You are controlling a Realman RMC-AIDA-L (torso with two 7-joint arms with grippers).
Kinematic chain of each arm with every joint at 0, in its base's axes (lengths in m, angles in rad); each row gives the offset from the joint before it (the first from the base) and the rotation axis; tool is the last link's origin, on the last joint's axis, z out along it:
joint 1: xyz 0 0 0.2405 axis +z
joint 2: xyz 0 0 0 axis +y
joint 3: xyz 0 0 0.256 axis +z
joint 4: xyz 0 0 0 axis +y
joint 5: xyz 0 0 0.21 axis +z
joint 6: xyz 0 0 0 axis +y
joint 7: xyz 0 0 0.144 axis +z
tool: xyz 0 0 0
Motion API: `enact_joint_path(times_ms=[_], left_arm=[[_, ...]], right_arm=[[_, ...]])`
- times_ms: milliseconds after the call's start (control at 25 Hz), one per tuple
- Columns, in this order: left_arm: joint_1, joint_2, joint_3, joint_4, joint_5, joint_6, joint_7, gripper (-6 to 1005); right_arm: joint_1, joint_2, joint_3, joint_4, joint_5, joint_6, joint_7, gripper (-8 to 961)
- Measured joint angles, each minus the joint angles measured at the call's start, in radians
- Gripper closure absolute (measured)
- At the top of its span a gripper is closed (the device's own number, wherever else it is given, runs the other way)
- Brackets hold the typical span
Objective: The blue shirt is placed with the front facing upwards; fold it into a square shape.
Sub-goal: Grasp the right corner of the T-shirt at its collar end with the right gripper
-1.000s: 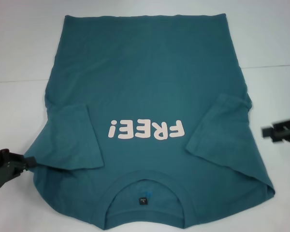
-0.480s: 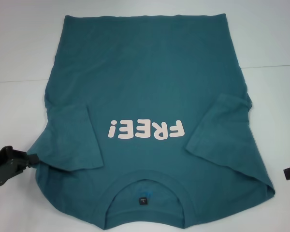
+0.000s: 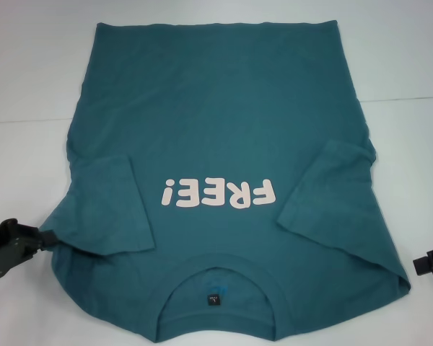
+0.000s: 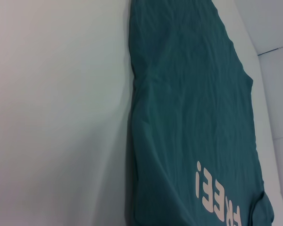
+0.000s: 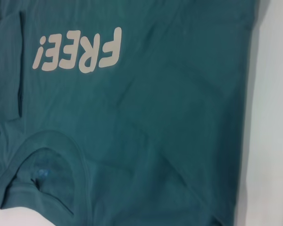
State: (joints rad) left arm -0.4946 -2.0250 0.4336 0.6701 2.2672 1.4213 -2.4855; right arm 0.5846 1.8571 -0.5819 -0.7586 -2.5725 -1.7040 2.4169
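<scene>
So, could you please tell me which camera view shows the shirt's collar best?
The head view: the collar shows as a full ribbed curve with the small dark neck tag inside. The right wrist view shows the collar slanted and cut off at the frame's edge. The left wrist view misses it.

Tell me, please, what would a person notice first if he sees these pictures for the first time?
First, the blue shirt, spread front up over most of the white table, both sleeves folded inward, collar nearest the robot. Next, its pale FREE! lettering, upside down in the head view, just beyond the collar. The left gripper is at the shirt's left edge by the sleeve; the right gripper shows only at the picture's right edge, off the cloth.
</scene>
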Motion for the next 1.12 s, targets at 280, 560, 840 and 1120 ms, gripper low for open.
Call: enact_joint_path(times_ms=[280,560,840,1120], left_arm=[[0.003,0.000,0.001,0.000,-0.003,-0.003,-0.001,998],[0.005,-0.001,-0.002,0.000,-0.005,-0.004,0.000,999],[0.004,-0.003,0.001,0.000,-0.003,-0.013,-0.001,998],[0.005,-0.003,0.001,-0.001,-0.003,-0.014,-0.002,998]], right_arm=[[0.005,0.005,0.014,0.002,0.005,0.014,0.005,374],[0.006,0.007,0.000,0.011,-0.013,0.020,0.011,318],[0.007,0.016,-0.034,0.019,-0.014,0.032,0.012,288],[0.014,0.019,-0.070,0.046,-0.014,0.069,0.020,288]])
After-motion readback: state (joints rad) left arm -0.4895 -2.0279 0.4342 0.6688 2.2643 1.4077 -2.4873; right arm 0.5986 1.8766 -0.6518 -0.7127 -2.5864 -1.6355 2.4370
